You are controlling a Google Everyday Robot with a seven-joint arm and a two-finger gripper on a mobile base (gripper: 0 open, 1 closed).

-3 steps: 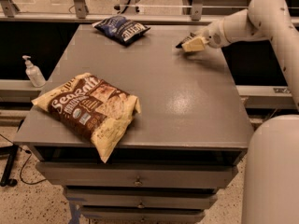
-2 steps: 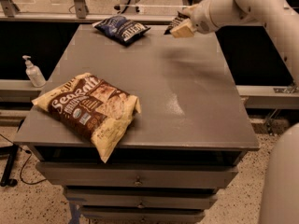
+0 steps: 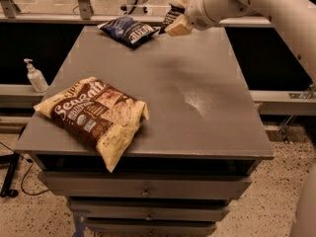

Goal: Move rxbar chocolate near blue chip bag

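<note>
Your gripper (image 3: 176, 24) is up at the far edge of the counter (image 3: 197, 73), reaching in from the right on the end of the white arm (image 3: 256, 4). The jaws are closed on the chocolate bar (image 3: 171, 15), so you've got it. You can see the dark wrapper sticking out above the tan fingertips, standing fairly steep rather than lying flat. Its lower end hangs well above the counter.

The blue chip bag (image 3: 129, 31) lies flat at the far-left part of the counter, white lettering facing up. The bar in your jaws is just to the right of it, close to the bag's right end. They don't touch.

The big yellow-and-brown Sea Salt bag (image 3: 96, 115) is at the near-left corner of the counter, well away from both, with one corner hanging over the front edge. There's a pump bottle (image 3: 35, 77) on the ledge off to the left, and drawers (image 3: 143, 189) run under the counter front.
</note>
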